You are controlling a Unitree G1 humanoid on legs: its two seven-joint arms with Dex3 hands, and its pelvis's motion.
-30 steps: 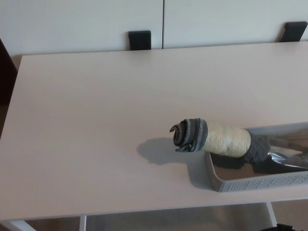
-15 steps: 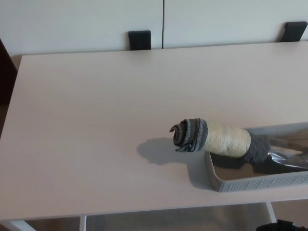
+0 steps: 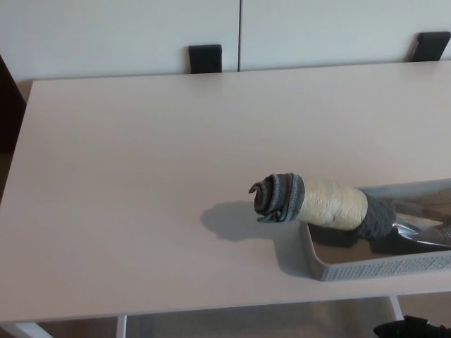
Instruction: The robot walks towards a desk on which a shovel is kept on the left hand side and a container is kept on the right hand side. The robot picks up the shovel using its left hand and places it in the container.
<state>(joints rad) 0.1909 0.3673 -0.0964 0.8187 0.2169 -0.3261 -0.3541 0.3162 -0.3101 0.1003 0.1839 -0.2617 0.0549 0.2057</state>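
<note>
A dark shape, perhaps the right hand [image 3: 412,328], shows below the desk [image 3: 141,176] edge (fingers indiscernible).

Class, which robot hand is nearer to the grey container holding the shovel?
Right. The right robot hand shows at the picture's bottom edge, just below the container and apart from it. The left robot hand is out of view.

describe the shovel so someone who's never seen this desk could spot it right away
On the pale desk, look to the near right edge for the grey container. The shovel lies in it, its cream-wrapped handle with a dark grey end poking out leftward over the rim.
</note>
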